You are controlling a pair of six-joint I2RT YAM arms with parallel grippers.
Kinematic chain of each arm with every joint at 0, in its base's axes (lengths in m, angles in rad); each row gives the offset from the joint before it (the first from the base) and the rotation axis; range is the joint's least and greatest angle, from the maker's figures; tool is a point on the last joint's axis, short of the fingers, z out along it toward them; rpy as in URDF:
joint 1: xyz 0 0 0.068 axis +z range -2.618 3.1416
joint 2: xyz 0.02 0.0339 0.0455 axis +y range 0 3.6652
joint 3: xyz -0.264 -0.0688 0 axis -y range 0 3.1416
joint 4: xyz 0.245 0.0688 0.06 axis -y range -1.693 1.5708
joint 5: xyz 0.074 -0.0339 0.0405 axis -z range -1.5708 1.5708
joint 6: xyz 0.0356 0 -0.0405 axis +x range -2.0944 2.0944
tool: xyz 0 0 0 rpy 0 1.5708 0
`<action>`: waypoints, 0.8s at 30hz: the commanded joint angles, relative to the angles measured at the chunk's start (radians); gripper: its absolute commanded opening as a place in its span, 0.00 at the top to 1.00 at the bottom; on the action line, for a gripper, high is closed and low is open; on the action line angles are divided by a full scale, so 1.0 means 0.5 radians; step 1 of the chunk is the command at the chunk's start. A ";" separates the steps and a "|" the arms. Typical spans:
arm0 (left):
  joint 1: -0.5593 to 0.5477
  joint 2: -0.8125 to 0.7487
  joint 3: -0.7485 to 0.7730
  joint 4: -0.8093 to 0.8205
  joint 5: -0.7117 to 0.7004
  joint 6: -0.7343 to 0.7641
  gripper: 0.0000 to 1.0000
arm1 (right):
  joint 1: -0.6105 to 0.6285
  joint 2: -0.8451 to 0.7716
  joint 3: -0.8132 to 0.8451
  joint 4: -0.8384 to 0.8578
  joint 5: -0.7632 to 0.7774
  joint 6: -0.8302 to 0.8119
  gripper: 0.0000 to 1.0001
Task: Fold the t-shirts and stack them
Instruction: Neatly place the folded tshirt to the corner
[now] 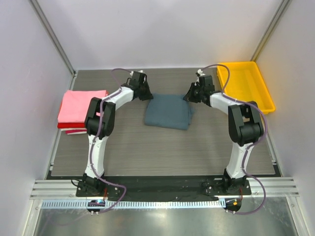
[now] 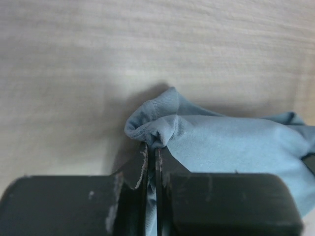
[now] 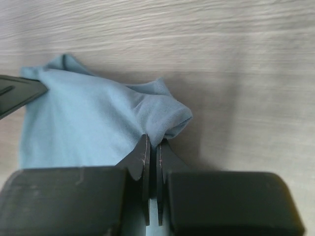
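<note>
Blue tee (image 1: 168, 114): far corners pinched; left gripper (image 2: 151, 146), right gripper (image 3: 152, 142) both clamped on cloth, likely for next fold; pink-topped stack (image 1: 81, 105) lies at left.

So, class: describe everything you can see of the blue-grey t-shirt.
The slate blue-grey t-shirt looks like soft knit cotton, folded into a rumpled, roughly rectangular bundle lying on the wood-grain table. Stitched hems show at its far corners. The left pincer is shut on one far corner, the right pincer on the other, bunching the cloth.
</note>
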 commanded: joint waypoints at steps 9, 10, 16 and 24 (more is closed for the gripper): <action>0.004 -0.659 -0.424 -0.003 -0.029 0.098 1.00 | 0.212 -0.636 -0.435 0.311 0.176 0.104 0.99; 0.001 -0.729 -0.445 -0.006 -0.029 0.101 1.00 | 0.225 -0.658 -0.466 0.320 0.185 0.110 0.99; 0.010 -1.048 -0.565 -0.134 -0.093 0.166 1.00 | 0.317 -0.851 -0.444 0.262 0.210 0.113 0.99; 0.142 -1.514 -0.639 -0.438 -0.173 0.224 1.00 | 0.581 -1.100 -0.163 0.038 0.314 0.119 0.99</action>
